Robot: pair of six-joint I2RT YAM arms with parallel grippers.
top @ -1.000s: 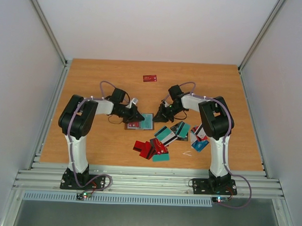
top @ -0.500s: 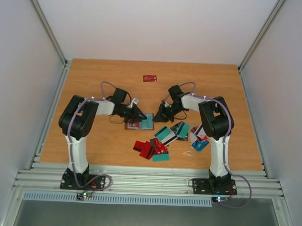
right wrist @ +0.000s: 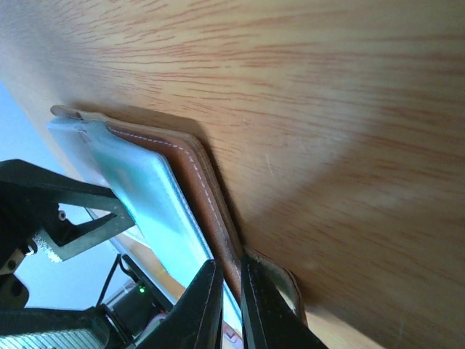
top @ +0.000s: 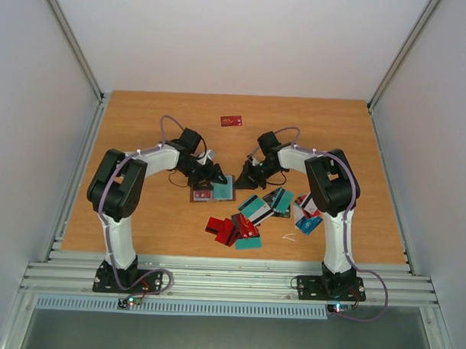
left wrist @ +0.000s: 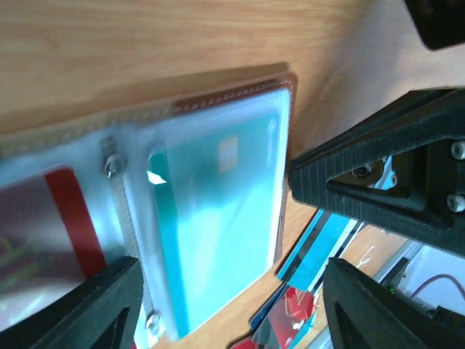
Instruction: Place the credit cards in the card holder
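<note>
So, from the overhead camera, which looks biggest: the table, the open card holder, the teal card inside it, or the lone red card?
1. table
2. card holder
3. teal card and lone red card look alike; the red one lies farther off, so no ranking.

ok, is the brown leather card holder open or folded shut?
Open. The brown leather card holder lies spread flat, clear sleeves up, teal card in one, red card in the other.
</note>
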